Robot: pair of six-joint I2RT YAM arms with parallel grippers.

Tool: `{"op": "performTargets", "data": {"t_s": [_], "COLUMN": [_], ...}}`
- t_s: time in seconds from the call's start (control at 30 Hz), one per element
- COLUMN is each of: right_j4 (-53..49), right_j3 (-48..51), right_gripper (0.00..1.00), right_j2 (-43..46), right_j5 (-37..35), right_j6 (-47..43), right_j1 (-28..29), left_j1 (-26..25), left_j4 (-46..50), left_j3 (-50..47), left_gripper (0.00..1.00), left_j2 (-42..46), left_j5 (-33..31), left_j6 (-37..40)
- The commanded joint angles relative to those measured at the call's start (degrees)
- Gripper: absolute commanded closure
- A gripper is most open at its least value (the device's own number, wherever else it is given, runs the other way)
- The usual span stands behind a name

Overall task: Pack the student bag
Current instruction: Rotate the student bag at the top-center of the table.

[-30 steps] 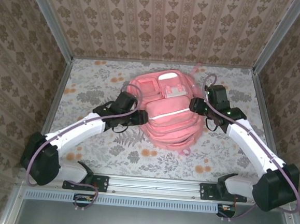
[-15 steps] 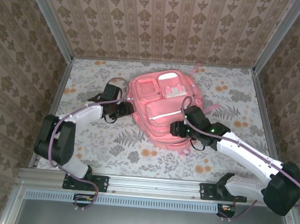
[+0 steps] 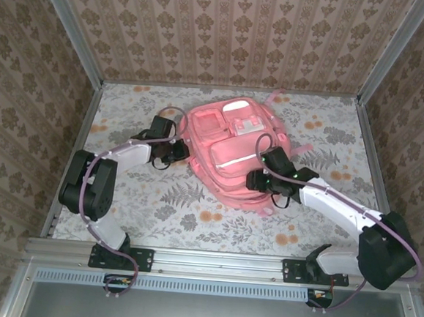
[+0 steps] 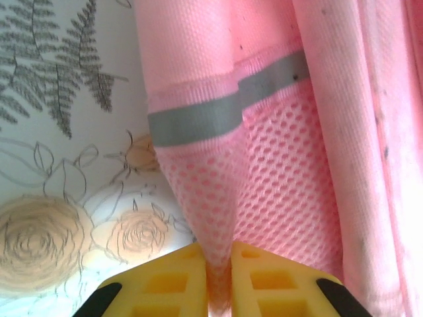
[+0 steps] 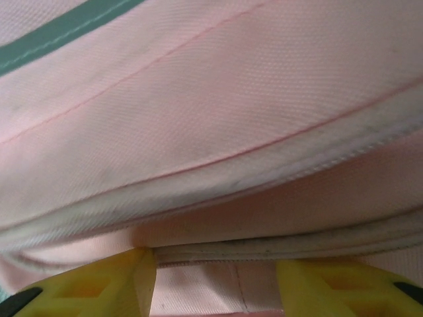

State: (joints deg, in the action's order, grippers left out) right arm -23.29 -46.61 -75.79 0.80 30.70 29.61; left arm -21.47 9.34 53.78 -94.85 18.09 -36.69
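The student bag point(image 3: 230, 156) is a large pink backpack lying flat in the middle of the flowered table, front pockets up. My left gripper point(image 3: 180, 153) sits at the bag's left edge. In the left wrist view my left gripper point(image 4: 218, 256) is shut on a fold of the bag's pink mesh side pocket point(image 4: 264, 191), just below a grey reflective strip point(image 4: 198, 122). My right gripper point(image 3: 258, 181) rests on the bag's near right part. In the right wrist view its yellow fingers point(image 5: 129, 281) stand apart, open, pressed up to the bag's pink fabric point(image 5: 211, 99) and a piped seam.
The flowered table cover point(image 3: 142, 204) has free room left, right and in front of the bag. Patterned walls and metal corner posts point(image 3: 91, 112) close in three sides. A pink strap point(image 3: 275, 97) trails off the bag's far end.
My left arm came down at the bag's left edge and closed on the mesh pocket. The right arm swung from the bag's right side onto its near right part.
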Motion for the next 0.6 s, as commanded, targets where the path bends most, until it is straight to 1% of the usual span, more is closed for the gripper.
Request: {"op": "performTargets", "data": {"t_s": [0.0, 0.07, 0.2, 0.27, 0.33, 0.4, 0.47, 0.53, 0.57], "right_j4": [2.7, 2.9, 2.2, 1.5, 1.3, 1.9, 1.2, 0.1, -0.3], "right_j3": [-3.5, -5.2, -9.0, -10.6, -11.1, -10.1, -9.3, -8.4, -7.7], "right_gripper": [0.49, 0.49, 0.48, 0.47, 0.47, 0.47, 0.46, 0.45, 0.45], "right_j2": [-3.4, -6.3, -10.2, -10.7, -9.4, -6.5, -2.9, 0.5, 2.2], "right_j5": [-2.3, -2.1, -2.5, -2.6, -2.1, -1.4, -2.0, -2.8, -3.3], "right_j6": [-4.8, -7.1, -11.1, -11.8, -11.8, -11.8, -12.3, -12.0, -11.5], "right_j1": [-5.2, -7.0, -9.9, -10.8, -10.8, -10.0, -8.3, -6.5, -5.6], "left_j1": [-2.8, -5.1, -12.0, -14.9, -16.6, -16.6, -15.3, -13.3, -11.9], "left_j4": [1.5, 1.8, 2.2, 2.2, 3.0, 4.2, 4.6, 5.2, 5.6], "left_j3": [-3.3, -4.8, -5.8, -5.4, -4.5, -3.9, -4.0, -3.6, -3.2], "left_gripper": [0.86, 0.88, 0.9, 0.9, 0.9, 0.86, 0.81, 0.66, 0.64], "left_j2": [4.4, 6.0, 8.0, 8.0, 8.0, 8.7, 9.8, 10.5, 10.5], "left_j5": [-1.1, -2.6, -7.0, -9.6, -11.4, -12.6, -12.6, -12.0, -11.5], "left_j6": [-2.3, -3.9, -8.9, -10.9, -11.9, -12.4, -11.6, -10.1, -9.2]}}
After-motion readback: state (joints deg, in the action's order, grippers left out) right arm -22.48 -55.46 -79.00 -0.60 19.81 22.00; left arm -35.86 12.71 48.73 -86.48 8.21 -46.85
